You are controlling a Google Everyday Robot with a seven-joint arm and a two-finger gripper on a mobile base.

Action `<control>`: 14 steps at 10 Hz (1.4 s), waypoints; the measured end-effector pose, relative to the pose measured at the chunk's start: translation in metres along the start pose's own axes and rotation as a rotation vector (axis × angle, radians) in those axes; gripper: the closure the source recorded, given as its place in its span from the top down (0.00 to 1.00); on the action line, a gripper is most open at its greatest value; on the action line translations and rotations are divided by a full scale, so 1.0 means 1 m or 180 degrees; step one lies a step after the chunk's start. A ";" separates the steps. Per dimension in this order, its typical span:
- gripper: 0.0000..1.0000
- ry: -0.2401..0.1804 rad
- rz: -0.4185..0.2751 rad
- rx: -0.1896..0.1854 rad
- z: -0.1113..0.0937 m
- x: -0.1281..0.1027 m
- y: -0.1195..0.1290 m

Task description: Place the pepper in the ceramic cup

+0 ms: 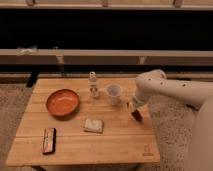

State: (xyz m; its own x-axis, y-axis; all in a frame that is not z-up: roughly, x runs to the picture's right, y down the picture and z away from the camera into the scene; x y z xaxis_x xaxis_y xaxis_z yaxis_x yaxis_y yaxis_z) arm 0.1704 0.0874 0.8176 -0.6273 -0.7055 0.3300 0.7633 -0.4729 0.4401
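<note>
White arm's gripper point(134, 113): clamped on the pepper point(136, 118), low over the wooden table's point(75, 146) right side
pepper: reddish, poking out below the claw
ceramic cup point(114, 93): upright, near its left, apart
orange bowl point(63, 102): further left

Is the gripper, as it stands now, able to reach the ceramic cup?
Probably yes. The gripper, holding the pepper, hangs close beside the ceramic cup, and nothing stands between them on the table.

We are seeing the wooden table point(120, 147) carrying an orange bowl point(62, 102) by the left edge, a bottle point(93, 85) and the ceramic cup point(113, 93) toward the back edge, a pale packet point(93, 125) mid-table and a dark bar point(48, 140) near the front-left corner. The gripper point(134, 113) is holding the pepper point(137, 118) near the right edge.
</note>
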 end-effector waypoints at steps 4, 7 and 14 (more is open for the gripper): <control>0.14 0.0342 -0.0209 0.0078 -0.050 0.038 0.031; 0.14 0.0657 -0.0384 0.0191 -0.067 0.072 0.028; 0.14 0.1262 -0.0838 0.0327 -0.086 0.155 -0.003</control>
State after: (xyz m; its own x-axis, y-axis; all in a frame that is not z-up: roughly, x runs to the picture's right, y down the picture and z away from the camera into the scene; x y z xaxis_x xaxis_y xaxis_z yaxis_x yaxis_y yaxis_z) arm 0.0842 -0.0661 0.7958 -0.6746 -0.7250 -0.1386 0.5549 -0.6219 0.5526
